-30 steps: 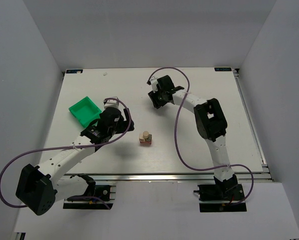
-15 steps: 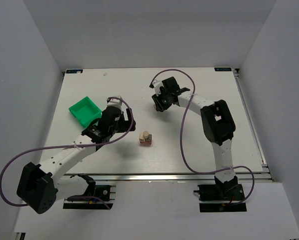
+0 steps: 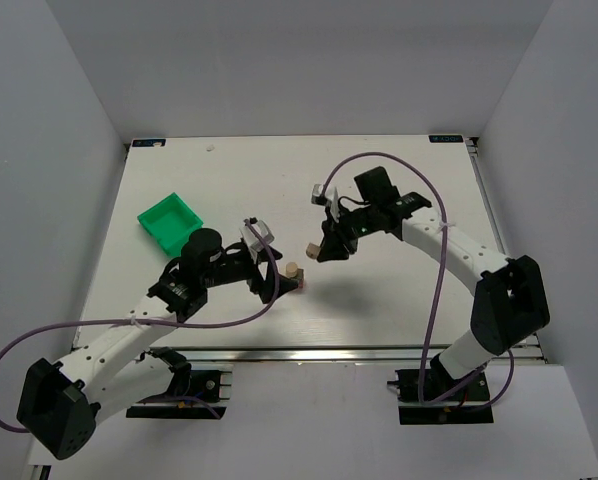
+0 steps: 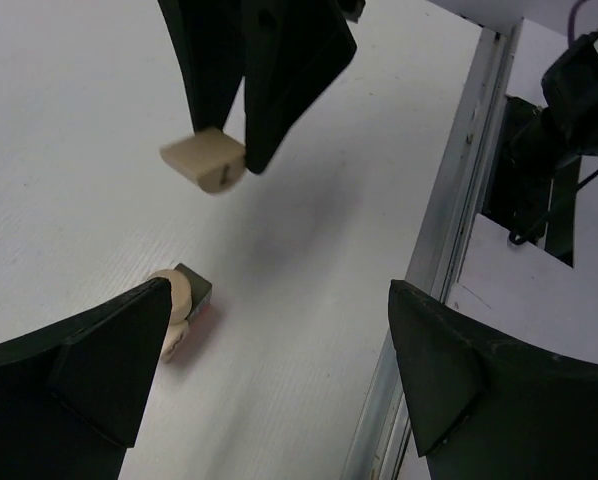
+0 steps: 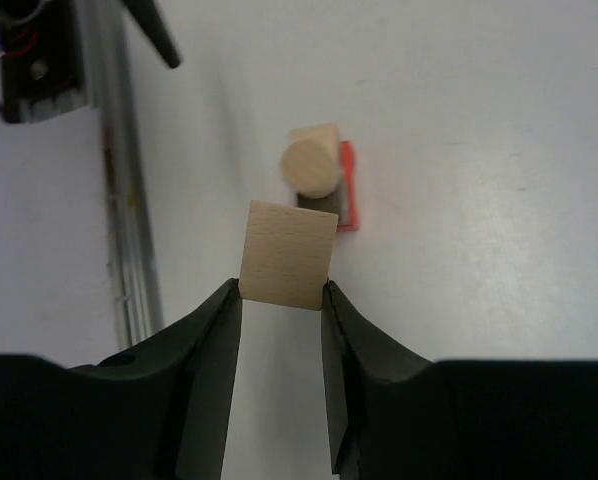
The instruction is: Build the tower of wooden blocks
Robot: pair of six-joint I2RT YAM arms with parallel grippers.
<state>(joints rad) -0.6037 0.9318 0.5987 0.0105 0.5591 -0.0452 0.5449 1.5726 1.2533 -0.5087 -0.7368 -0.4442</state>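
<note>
Our right gripper (image 5: 282,292) pinches a pale beige block (image 5: 289,255) by two opposite faces and holds it in the air just beside the wood block tower (image 5: 317,180). The tower stands near the middle of the table (image 3: 229,170): red-orange base, grey-brown piece, a pale round one on top. Our left gripper (image 4: 279,300) gapes wide and empty, one finger close to the tower; whether they touch, we cannot tell.
</note>
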